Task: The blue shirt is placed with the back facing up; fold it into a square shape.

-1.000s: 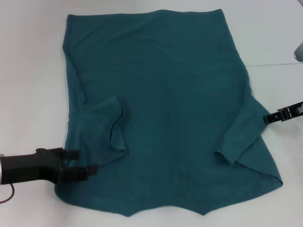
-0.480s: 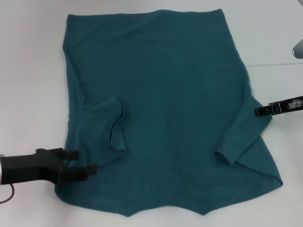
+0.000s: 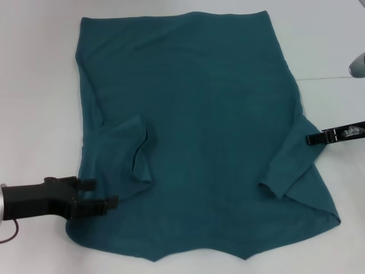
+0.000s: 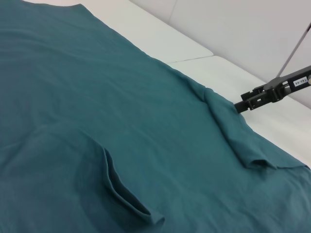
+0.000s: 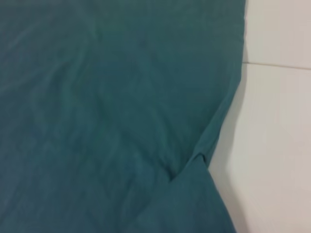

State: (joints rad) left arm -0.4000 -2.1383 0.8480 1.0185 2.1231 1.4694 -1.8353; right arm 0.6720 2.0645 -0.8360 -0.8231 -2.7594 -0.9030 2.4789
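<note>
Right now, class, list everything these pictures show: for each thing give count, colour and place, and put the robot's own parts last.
blue shirt: one, dark teal-blue, spread flat over the middle of the table, both sleeves folded in onto the body.
table: one, white, under the shirt, bare at both sides; a thin seam line crosses it on the robot's right.
grey object: one, at the right edge of the head view, only partly visible; cannot tell what it is.
left tool: one, black, open, at the shirt's near left edge beside the folded sleeve.
right tool: one, black, at the shirt's right edge by the right sleeve.
</note>
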